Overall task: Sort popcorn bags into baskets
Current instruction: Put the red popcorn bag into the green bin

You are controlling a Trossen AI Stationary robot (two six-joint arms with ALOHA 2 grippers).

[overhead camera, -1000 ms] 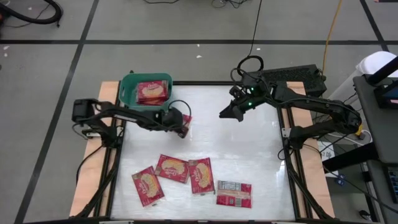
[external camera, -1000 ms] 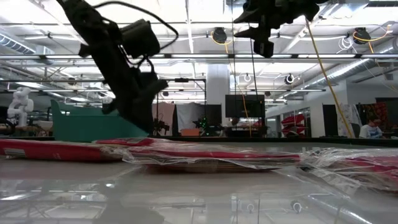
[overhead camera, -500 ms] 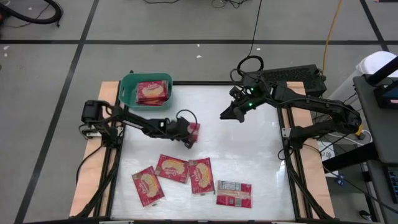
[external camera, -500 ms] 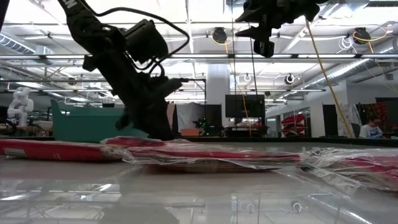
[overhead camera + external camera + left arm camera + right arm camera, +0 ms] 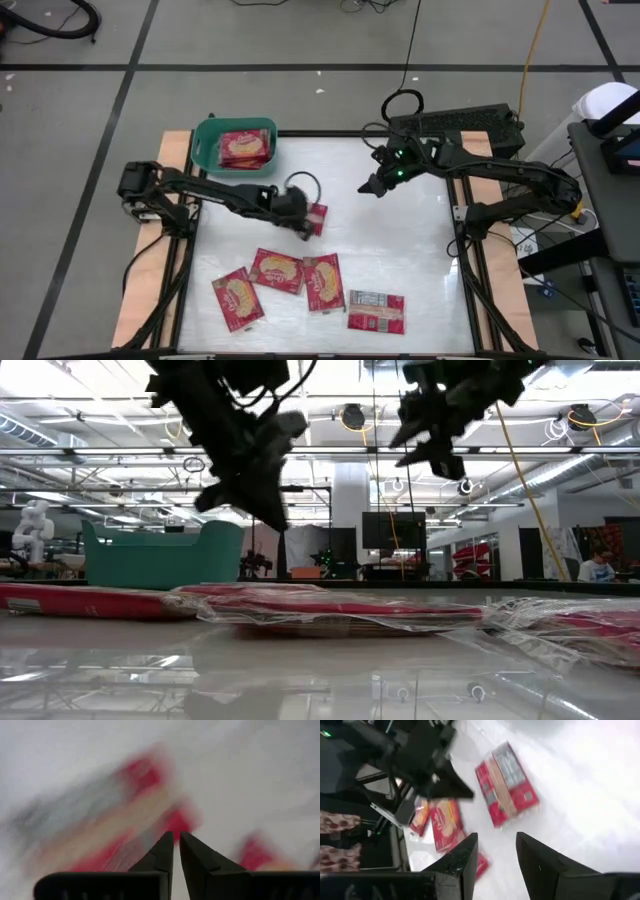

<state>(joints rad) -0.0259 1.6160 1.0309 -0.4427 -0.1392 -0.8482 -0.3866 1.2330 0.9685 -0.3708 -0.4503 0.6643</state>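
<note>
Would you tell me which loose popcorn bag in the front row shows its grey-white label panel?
The popcorn bag farthest right in the front row; the three beside it show only the popcorn picture.

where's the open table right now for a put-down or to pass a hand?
Bare: the right half of the table, between the right tool and the label-up popcorn bag; also the strip between the basket and the right tool. Crowded: the near-left row of popcorn bags, and mid-left, where a bag lies under the left tool.
</note>
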